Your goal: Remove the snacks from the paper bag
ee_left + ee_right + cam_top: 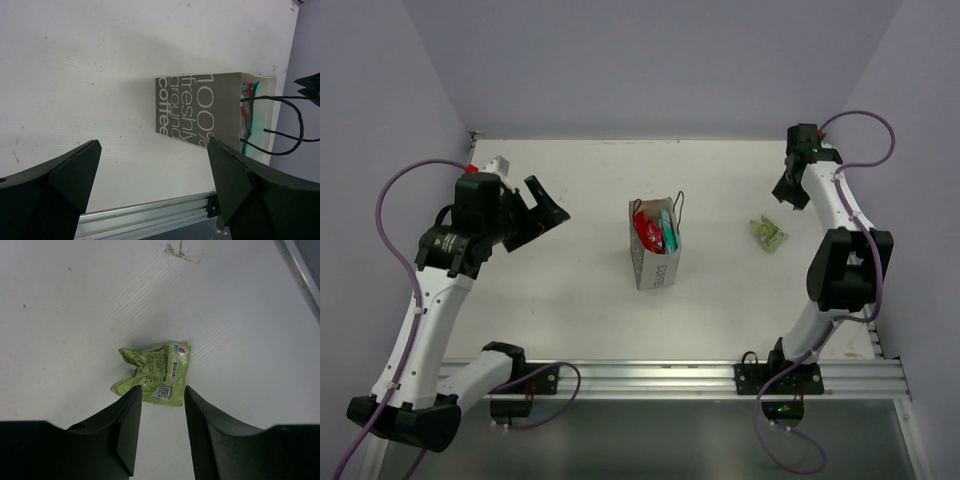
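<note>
Left fingers [75, 175] spread, right fingers [125, 430] released above green packet [152, 374], paper bag [655, 265] upright (snacks [647, 228] inside)

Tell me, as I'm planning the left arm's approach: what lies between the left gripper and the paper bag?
Nothing: only bare table separates the left gripper and the paper bag, as the top external and left wrist views show.
</note>
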`<state>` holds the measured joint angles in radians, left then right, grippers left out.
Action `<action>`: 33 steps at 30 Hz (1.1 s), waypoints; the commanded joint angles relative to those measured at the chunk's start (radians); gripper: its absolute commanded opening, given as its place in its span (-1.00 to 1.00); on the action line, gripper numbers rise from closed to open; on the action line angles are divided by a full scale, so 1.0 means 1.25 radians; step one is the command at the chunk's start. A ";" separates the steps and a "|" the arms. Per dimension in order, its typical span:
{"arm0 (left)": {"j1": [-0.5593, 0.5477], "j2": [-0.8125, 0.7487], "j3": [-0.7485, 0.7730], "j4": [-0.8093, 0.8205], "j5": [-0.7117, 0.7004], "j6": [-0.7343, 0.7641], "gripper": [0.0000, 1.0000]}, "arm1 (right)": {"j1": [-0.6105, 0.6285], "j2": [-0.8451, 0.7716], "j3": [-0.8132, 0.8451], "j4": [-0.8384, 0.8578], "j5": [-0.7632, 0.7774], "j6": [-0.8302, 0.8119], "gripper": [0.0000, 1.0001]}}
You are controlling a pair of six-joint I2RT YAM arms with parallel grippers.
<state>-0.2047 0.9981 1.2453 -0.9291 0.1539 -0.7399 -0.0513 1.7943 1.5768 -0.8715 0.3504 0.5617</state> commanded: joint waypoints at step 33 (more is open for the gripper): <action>-0.007 -0.023 0.001 0.016 -0.030 0.003 0.95 | 0.637 -0.075 0.404 -0.238 -0.213 -0.143 -0.29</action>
<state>-0.2058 0.9653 1.2366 -0.9108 0.1253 -0.7399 0.7288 1.6825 2.1159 -1.1545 0.0868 0.3965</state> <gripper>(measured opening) 0.974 0.381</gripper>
